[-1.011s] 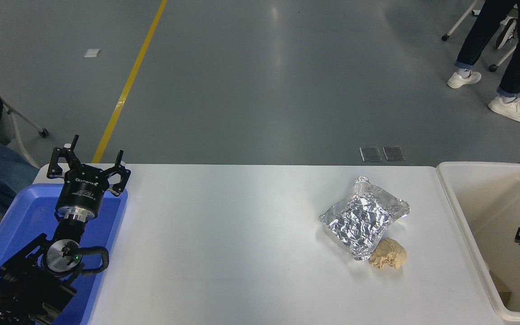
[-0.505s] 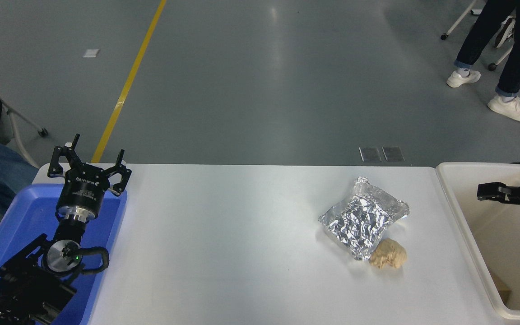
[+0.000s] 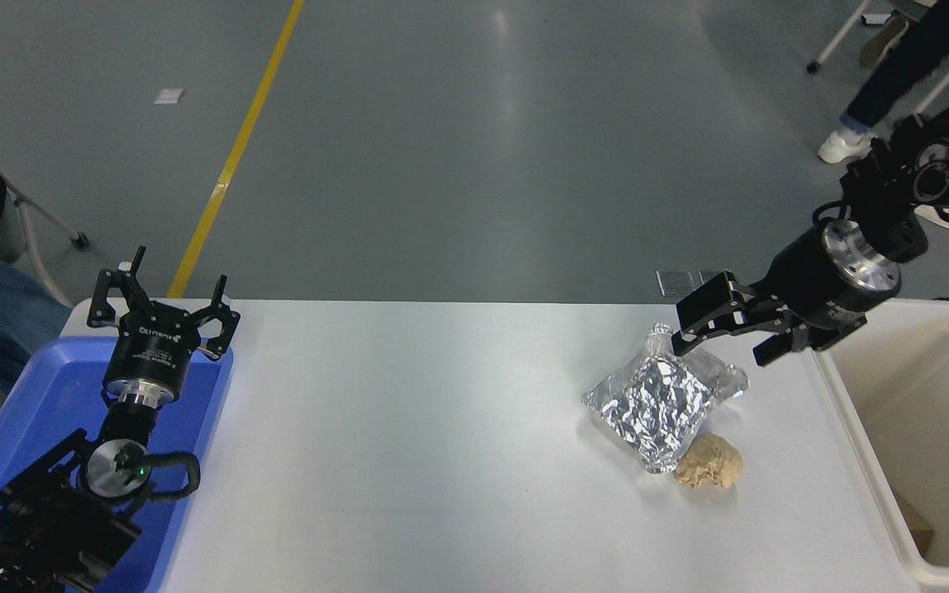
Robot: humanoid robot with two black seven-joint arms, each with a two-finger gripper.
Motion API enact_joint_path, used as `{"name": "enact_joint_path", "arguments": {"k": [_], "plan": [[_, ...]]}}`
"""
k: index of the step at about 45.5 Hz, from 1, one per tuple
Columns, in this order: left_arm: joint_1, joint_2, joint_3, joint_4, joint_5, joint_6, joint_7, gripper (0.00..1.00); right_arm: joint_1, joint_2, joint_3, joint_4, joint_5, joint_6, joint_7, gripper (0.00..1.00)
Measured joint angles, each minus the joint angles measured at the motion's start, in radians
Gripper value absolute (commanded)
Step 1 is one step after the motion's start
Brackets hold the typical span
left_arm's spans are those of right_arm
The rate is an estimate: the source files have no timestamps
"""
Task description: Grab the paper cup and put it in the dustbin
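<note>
While you look from the left side, your left gripper [image 3: 163, 301] sits parked over the blue plastic tray [image 3: 21, 412], out at about 8 o'clock on the white table [image 3: 409, 445]. Its fingers are spread wide and hold nothing.

Move your eyes across the bare middle of the table. Toward 3 o'clock you come to the crinkled silver foil packet [image 3: 662, 403]. The crumpled tan paper ball [image 3: 709, 463] lies touching the packet's near corner, at its 5 o'clock side.

Your right gripper [image 3: 726, 333] hangs above the far corner of the foil packet, at about 1 o'clock from the packet's middle. Its arm comes in from the upper right. The fingers stand apart, and nothing is between them.

At the right edge sits the dustbin [image 3: 853, 428], a big cream tub. You can see a small brown scrap low inside it. The paper cup does not show on the table, and you cannot tell if it lies down in the bin.

Far back at 1 o'clock, a person's leg [image 3: 895, 74] and white shoe show on the grey floor.
</note>
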Motion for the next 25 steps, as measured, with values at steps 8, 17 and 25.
{"name": "enact_joint_path", "arguments": {"k": [8,17,25], "plan": [[0.000,0.000,0.000,0.000,0.000,0.001,-0.001,1.00,0.060,0.073,0.006,0.024,0.049,0.016,0.000,1.00],[0.000,0.000,0.000,0.000,-0.001,0.001,-0.001,1.00,0.132,0.066,-0.005,0.075,0.074,0.025,-0.001,1.00],[0.000,0.000,-0.001,0.000,-0.001,0.002,-0.001,1.00,0.185,0.027,-0.027,0.116,0.083,0.027,-0.002,1.00]]}}
